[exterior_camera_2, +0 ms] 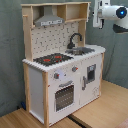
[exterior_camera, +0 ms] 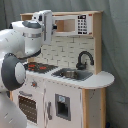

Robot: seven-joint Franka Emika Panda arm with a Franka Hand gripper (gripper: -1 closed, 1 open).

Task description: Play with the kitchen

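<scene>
The robot arm (exterior_camera: 22,47) is built of smooth, glossy white shells with rounded, bulbous shapes, each segment swelling into a thick cylinder or dome. In the first exterior view, dark grey to black bands mark the seams where the segments meet, and a large dark round cap (exterior_camera: 11,75) closes the side of one joint. A flat white block (exterior_camera: 48,26) sits at the arm's upper end. In the second exterior view the same white body shows a round joint face (exterior_camera_2: 121,12) with a bright blue light at its centre, ringed in dark grey.
</scene>
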